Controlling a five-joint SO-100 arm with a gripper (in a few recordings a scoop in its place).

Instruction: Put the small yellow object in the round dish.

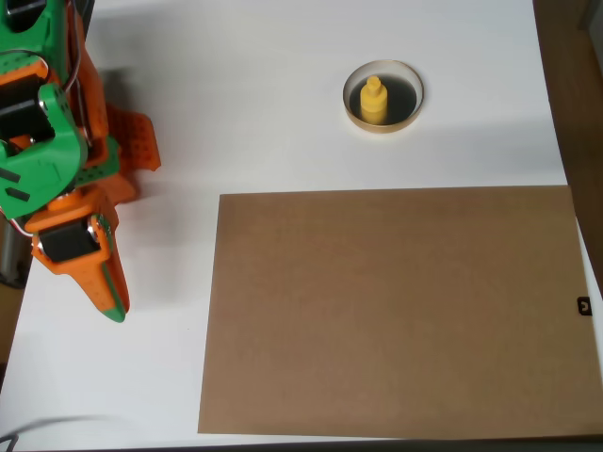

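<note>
The small yellow object is already standing inside the round dish, so the gripper, jaws together and empty, is only needing to retreat.

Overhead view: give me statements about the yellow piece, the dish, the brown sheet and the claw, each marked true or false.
1. The small yellow object stands inside the round dish. True.
2. The round dish rests on the brown sheet. False: it sits on the white table, above the sheet in the picture.
3. The claw grips the yellow object. False: it lies far to the left, holding nothing.
4. The dish has a dark inside and a pale rim. True.
</note>
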